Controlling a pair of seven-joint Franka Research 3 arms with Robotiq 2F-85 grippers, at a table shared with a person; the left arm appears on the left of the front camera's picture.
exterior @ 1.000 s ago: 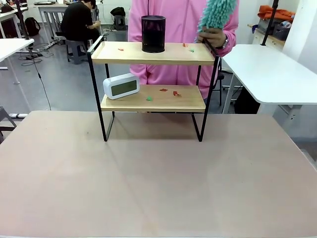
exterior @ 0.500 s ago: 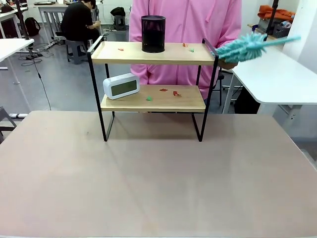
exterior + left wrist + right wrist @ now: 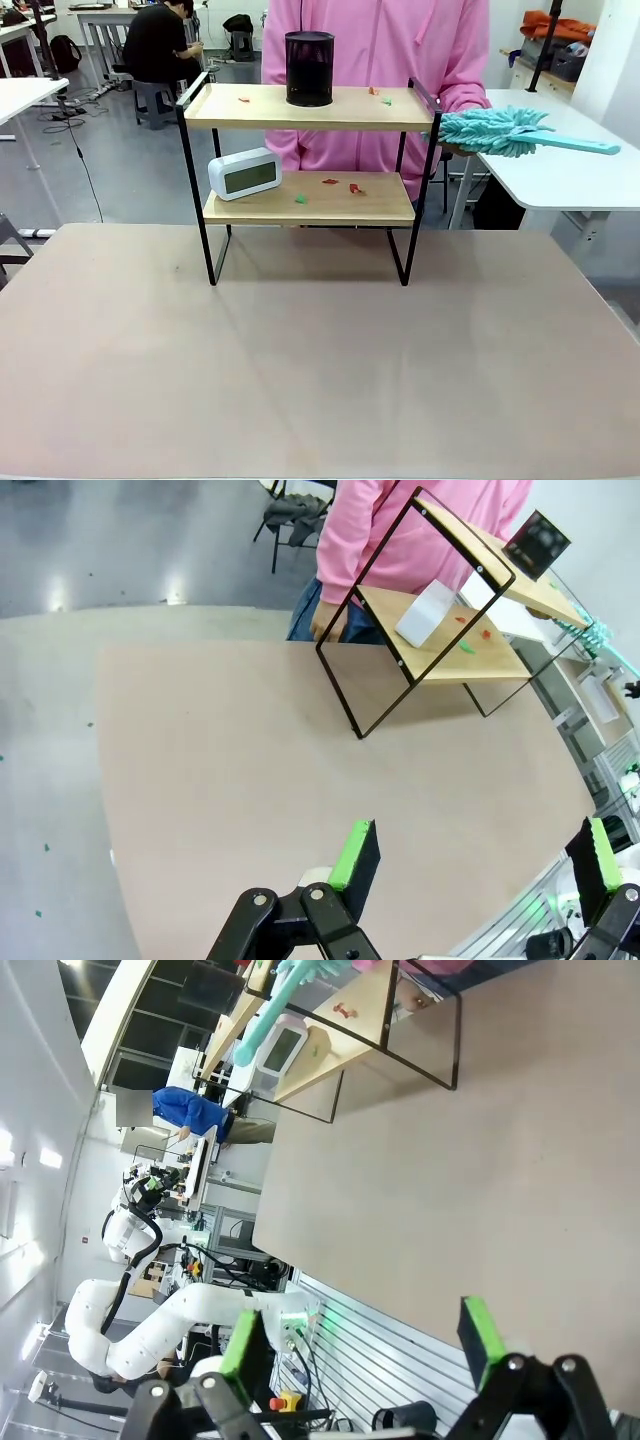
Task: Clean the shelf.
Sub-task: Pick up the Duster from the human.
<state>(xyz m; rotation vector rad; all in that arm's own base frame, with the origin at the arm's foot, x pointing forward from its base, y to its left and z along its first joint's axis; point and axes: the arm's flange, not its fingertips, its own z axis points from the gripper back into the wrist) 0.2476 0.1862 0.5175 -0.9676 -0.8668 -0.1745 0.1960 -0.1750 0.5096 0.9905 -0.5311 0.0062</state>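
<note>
Light wooden boards in a thin black frame make up the shelf (image 3: 300, 119). It stands at the far side of the beige worktop (image 3: 320, 350), directly in front of a person in a pink top (image 3: 370, 50). Its upper board carries a black mesh cup (image 3: 309, 68), and its lower board has a white clock (image 3: 245, 173) toward the left end. Small red and green scraps (image 3: 355, 188) lie on both boards. Just right of the shelf, the person holds a teal duster (image 3: 490, 130) level beside the upper board. Well back from the shelf, the left end effector (image 3: 478, 848) and right end effector (image 3: 362, 1332) both stand wide, holding nothing.
</note>
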